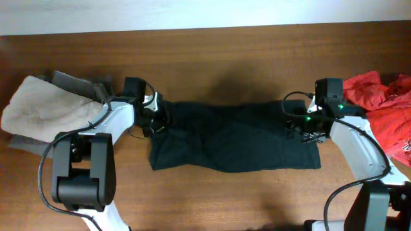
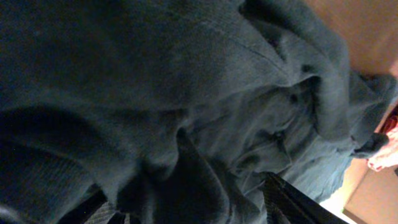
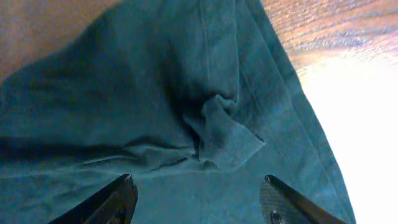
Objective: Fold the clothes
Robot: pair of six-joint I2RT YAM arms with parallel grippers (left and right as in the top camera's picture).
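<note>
Overhead, we saw the plain black soft-fabric T-shirt stretched left-to-right on the brown tabletop, left gripper at its left end, right gripper at its right. Left wrist: shirt bunched between jaws, grasp unclear. Right wrist: jaws stood apart above it.

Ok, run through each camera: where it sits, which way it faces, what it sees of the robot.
Overhead: fixed above the table, facing straight down on the black T-shirt; left arm and right arm show.
Left wrist: on the left arm, close over bunched shirt fabric; left fingers at the bottom edge.
Right wrist: on the right arm, over a shirt fold; right fingers at the bottom.
Shared: all three show the shirt.
</note>
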